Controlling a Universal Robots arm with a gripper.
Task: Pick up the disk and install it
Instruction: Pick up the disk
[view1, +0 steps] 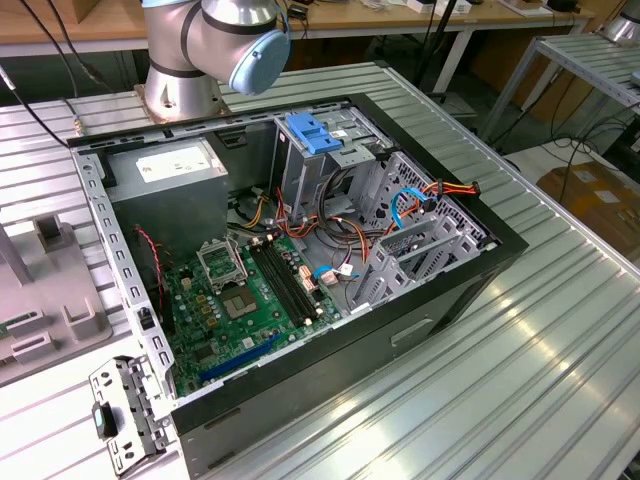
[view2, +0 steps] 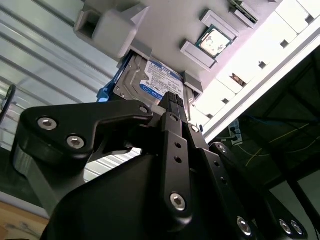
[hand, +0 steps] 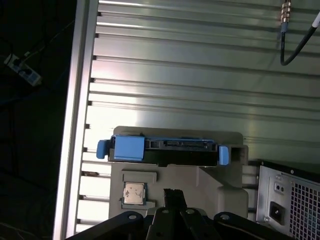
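Observation:
The disk (view2: 150, 80) stands on edge in a slot of a grey holder (view2: 112, 25), its white label with a blue band facing out. In the first wrist view the disk (hand: 165, 151) is seen edge-on, with blue rails at both ends, in the same holder (hand: 220, 182). My gripper (view2: 173, 96) has its black fingers together with nothing between them, and hangs close to the disk without touching it. The gripper (hand: 172, 192) tip sits a short way off the disk's edge. The grey holder (view1: 45, 300) lies at the exterior view's left.
An open computer case (view1: 470, 290) lies on the ribbed metal table (view1: 540, 370), holding a motherboard (view1: 250, 295), a grey power supply (view1: 180, 165) and a metal cage with a blue latch (view1: 313, 132). A processor chip (hand: 134, 193) rests in the holder.

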